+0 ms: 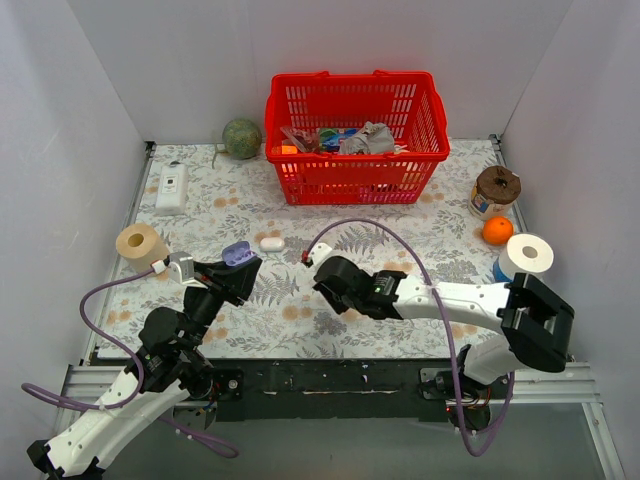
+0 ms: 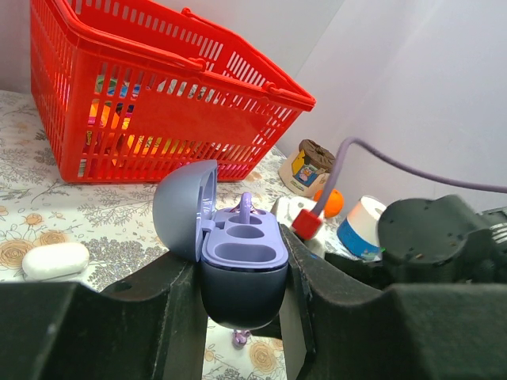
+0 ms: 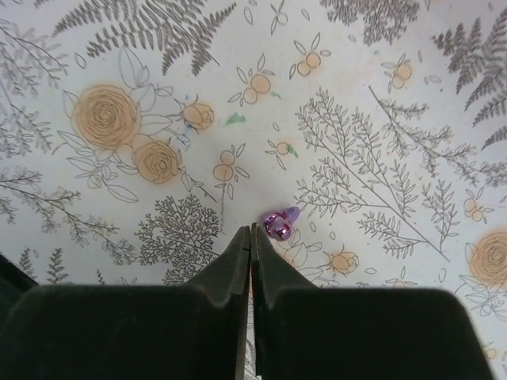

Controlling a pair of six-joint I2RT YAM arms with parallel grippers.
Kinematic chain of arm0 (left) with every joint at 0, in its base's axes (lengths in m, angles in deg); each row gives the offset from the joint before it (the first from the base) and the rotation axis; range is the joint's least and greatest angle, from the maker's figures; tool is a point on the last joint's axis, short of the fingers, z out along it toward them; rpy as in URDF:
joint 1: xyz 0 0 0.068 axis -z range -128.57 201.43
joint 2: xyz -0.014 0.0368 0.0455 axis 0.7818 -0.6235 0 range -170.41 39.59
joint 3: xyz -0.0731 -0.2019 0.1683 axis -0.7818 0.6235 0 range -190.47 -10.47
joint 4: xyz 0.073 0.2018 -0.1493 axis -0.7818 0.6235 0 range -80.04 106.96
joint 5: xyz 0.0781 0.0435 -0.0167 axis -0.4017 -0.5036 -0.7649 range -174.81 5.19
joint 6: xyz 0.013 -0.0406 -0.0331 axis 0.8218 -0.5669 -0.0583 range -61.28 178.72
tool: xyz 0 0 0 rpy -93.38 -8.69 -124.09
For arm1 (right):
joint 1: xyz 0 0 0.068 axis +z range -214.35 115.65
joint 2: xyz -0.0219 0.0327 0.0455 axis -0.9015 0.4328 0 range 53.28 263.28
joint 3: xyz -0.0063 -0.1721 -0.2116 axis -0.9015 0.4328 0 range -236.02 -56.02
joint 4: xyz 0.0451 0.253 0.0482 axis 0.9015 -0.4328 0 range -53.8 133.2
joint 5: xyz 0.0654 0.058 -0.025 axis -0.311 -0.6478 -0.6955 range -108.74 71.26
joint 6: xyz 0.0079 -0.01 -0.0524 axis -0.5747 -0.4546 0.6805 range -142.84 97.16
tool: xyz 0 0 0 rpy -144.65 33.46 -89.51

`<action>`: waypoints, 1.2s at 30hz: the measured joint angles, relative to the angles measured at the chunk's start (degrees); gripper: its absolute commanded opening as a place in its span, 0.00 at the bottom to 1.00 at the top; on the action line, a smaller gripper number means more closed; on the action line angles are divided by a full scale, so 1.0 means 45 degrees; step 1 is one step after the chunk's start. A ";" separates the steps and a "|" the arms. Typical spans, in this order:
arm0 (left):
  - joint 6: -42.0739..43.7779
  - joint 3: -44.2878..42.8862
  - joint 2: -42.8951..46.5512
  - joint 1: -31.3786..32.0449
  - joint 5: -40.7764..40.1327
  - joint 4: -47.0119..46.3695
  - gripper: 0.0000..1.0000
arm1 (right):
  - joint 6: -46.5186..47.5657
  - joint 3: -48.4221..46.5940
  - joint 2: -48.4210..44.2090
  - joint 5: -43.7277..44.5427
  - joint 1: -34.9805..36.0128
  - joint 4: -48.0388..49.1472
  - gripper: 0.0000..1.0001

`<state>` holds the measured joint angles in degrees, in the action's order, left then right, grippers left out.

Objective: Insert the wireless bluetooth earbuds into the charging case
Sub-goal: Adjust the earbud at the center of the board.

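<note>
left gripper — clamped on open lavender-purple glossy plastic oval charging case | right gripper — pressed shut, empty, tips just beside tiny purple glossy earbud

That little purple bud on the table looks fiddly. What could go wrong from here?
The right gripper is shut and empty, its tips beside the earbud lying on the cloth; a glossy bud that small might skid away. The left gripper pinches the open charging case by its sides, so pushing a bud in might tilt it.
</note>
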<state>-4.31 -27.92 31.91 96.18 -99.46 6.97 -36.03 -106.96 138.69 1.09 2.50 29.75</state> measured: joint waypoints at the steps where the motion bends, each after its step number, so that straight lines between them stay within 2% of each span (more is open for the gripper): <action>1: 0.0000 0.0000 0.0000 -0.0005 0.0000 0.0000 0.00 | 0.0053 0.0000 -0.0262 -0.0044 -0.0005 0.0049 0.22; 4: -0.0005 0.0000 0.0000 0.0000 0.0000 0.0000 0.00 | 0.0330 -0.0384 -0.0534 -0.0058 -0.0005 -0.0126 0.33; 11: -0.0005 0.0000 0.0005 -0.0005 0.0000 0.0000 0.00 | -0.0155 -0.2905 0.1025 0.0301 -0.0398 -0.1739 0.37; 14: -0.0005 0.0000 0.0010 -0.0005 0.0000 0.0000 0.00 | -0.1229 -0.2603 0.1054 -0.0097 -0.1263 -0.2021 0.38; 18: -0.0005 0.0000 0.0087 -0.0005 0.0000 0.0010 0.00 | -0.2696 -0.1209 0.0219 -0.0724 -0.2487 -0.1923 0.51; 21: -0.0005 0.0000 0.0117 -0.0005 0.0000 0.0010 0.00 | -0.3580 -0.0359 -0.0680 -0.1379 -0.2973 -0.1923 0.56; 28: -0.0010 0.0000 0.0117 -0.0005 0.0000 0.0010 0.00 | -0.4886 -0.0214 -0.0933 -0.2895 -0.3531 -0.1977 0.57; 36: -0.0010 0.0000 0.0126 0.0000 0.0015 0.0010 0.00 | -0.4585 -0.1787 0.0743 -0.3405 -0.3594 -0.3070 0.58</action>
<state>-4.35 -27.92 32.48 96.18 -99.40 7.02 -56.66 -115.00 142.03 -14.23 -13.68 15.94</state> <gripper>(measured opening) 0.317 0.574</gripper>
